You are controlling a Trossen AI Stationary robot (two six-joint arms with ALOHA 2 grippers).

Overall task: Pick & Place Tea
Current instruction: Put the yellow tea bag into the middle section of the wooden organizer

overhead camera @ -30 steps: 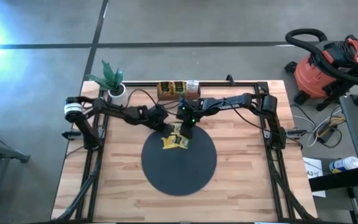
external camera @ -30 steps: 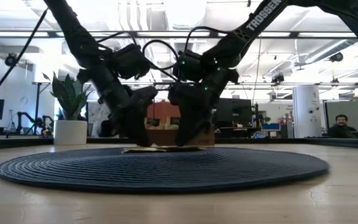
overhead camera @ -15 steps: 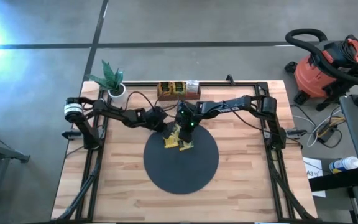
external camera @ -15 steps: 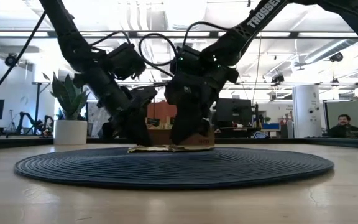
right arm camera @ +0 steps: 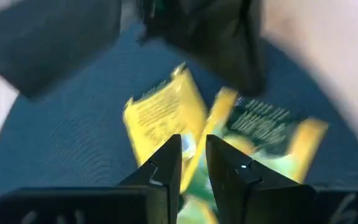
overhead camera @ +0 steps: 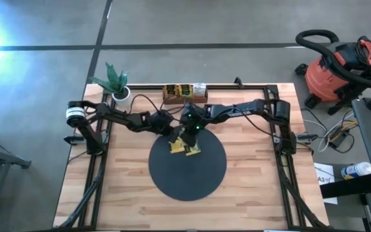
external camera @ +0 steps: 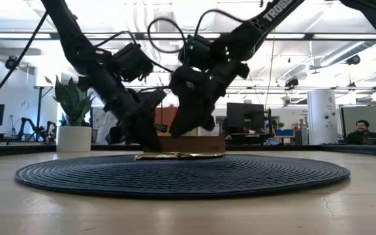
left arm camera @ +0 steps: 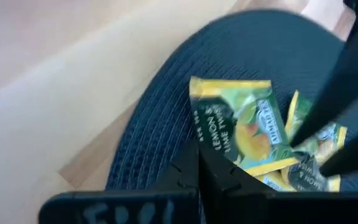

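Several yellow and green tea packets [overhead camera: 184, 147] lie flat on the far part of the black round mat [overhead camera: 187, 177]. They show in the low view as a thin pile [external camera: 178, 155]. My left gripper [overhead camera: 173, 135] is shut. It slants down from the left, with its tips [left arm camera: 199, 152] at the edge of a yellow-green lemon packet [left arm camera: 238, 121]. My right gripper [overhead camera: 189, 136] hangs over the packets, raised off the mat [external camera: 177, 130]. Its fingers [right arm camera: 193, 152] stand a narrow gap apart, with blurred packets [right arm camera: 160, 118] beyond them. My left gripper's shut fingertips stand at the lemon packet's near edge [left arm camera: 211, 144], slanting down from the table's left. The packet lies flat on the mat. I cannot tell whether the tips touch it.
A potted plant [overhead camera: 118, 87] stands at the far left corner. A brown wooden tray [overhead camera: 178, 93] holding tea packets sits at the far edge. Bare wood lies near and to both sides of the mat. A red vacuum [overhead camera: 340, 64] stands off the table.
My right gripper has risen off the mat and drawn a little toward the table's left. The mat has slid slightly toward the table's right. The packets on it have shifted and spread a little. My left gripper has stayed in place at the packets.
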